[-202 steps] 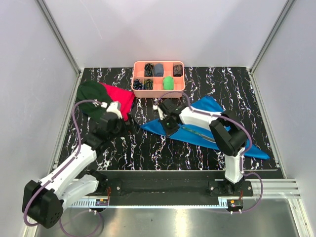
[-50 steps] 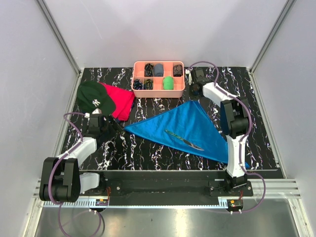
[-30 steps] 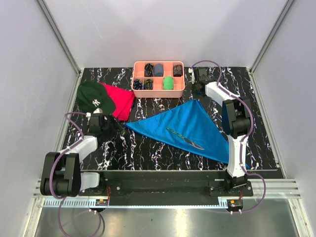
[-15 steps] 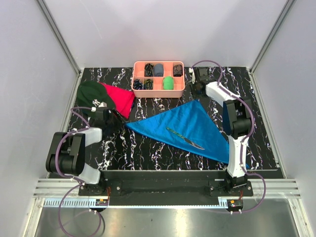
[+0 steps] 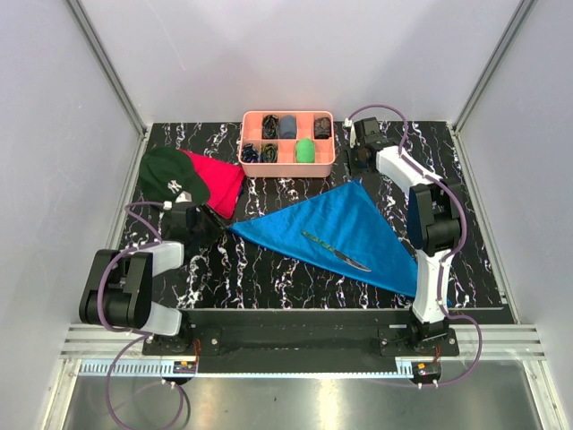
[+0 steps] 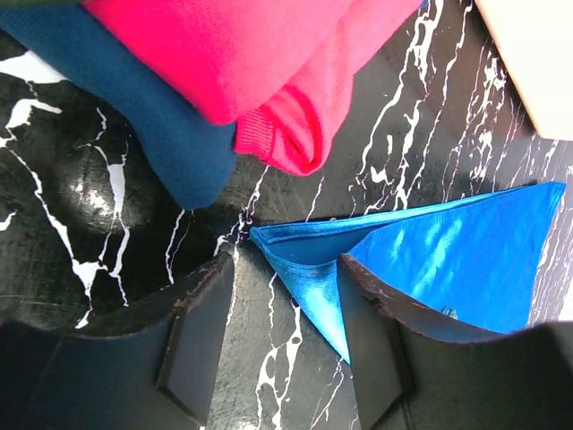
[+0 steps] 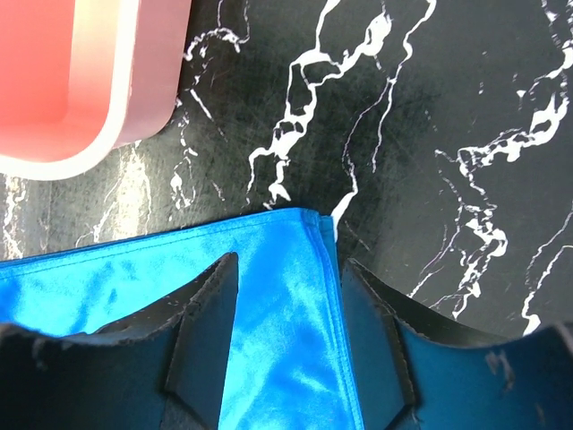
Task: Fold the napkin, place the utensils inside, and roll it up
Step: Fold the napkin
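The blue napkin (image 5: 345, 228) lies flat on the black marble table, folded into a triangle. The dark teal utensils (image 5: 334, 252) rest on its middle. My left gripper (image 5: 215, 227) is at the napkin's left corner (image 6: 309, 278). It is open, and the corner lies on the table between the fingers (image 6: 201, 331). My right gripper (image 5: 358, 168) is at the napkin's far corner (image 7: 286, 269), beside the pink tray. It is open and straddles that corner, with cloth lying flat between its fingers (image 7: 206, 331).
A pink compartment tray (image 5: 288, 165) with small items stands at the back; its edge (image 7: 107, 98) is close to my right gripper. A red cloth (image 5: 222, 179) and a dark green cap (image 5: 168, 177) lie at the left, just beyond my left gripper (image 6: 286, 269).
My right gripper has moved to the napkin's far corner. The left arm has drawn its elbow in. The napkin and utensils have shifted to the left.
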